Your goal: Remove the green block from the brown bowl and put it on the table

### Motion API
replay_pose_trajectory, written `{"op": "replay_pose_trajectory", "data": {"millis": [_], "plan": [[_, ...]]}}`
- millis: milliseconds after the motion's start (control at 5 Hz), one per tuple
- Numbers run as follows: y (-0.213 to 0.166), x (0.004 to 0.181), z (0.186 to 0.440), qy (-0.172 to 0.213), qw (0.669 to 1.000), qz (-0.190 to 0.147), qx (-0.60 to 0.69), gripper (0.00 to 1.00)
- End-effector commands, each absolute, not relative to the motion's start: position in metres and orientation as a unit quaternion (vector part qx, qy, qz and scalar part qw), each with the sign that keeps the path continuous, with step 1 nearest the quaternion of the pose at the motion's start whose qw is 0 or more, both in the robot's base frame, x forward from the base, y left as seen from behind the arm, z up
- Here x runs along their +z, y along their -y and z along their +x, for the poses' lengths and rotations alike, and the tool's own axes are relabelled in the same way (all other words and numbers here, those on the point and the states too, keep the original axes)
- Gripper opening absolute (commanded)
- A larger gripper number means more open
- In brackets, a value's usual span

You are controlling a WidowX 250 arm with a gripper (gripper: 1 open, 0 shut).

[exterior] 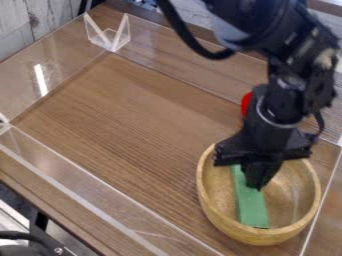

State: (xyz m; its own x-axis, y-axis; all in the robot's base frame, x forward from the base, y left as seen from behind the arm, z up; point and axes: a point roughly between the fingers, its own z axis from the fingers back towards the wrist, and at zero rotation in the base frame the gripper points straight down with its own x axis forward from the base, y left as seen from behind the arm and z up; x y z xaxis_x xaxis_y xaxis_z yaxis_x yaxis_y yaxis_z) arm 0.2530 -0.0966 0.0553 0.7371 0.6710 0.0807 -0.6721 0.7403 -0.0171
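Note:
The brown bowl [214, 205] is a round wooden dish at the lower right of the wooden table. The green block [251, 207] is a long flat bar lying inside it, leaning up toward the far rim. My black gripper [254, 172] points straight down into the bowl. Its fingers are pinched together above the upper end of the green block, which they hide. The lower half of the block shows below the fingers.
A red object [249, 101] sits just behind the arm, past the bowl. Clear acrylic walls [54, 160] fence the table on the left and front. A small clear stand [107, 34] is at the far left corner.

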Motion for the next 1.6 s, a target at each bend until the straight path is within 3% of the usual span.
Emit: {"op": "replay_pose_trajectory", "data": {"millis": [0, 200, 400, 1000, 1400], "plan": [[0.099, 0.102, 0.266, 0.072, 0.934, -0.034, 0.348, 0.00], [0.091, 0.127, 0.269, 0.074, 0.933, -0.045, 0.350, 1.00], [0.079, 0.138, 0.272, 0.073, 0.933, -0.051, 0.350, 0.00], [0.044, 0.131, 0.263, 0.069, 0.932, -0.050, 0.352, 0.00], [0.043, 0.125, 0.253, 0.063, 0.947, -0.052, 0.312, 0.00]]}}
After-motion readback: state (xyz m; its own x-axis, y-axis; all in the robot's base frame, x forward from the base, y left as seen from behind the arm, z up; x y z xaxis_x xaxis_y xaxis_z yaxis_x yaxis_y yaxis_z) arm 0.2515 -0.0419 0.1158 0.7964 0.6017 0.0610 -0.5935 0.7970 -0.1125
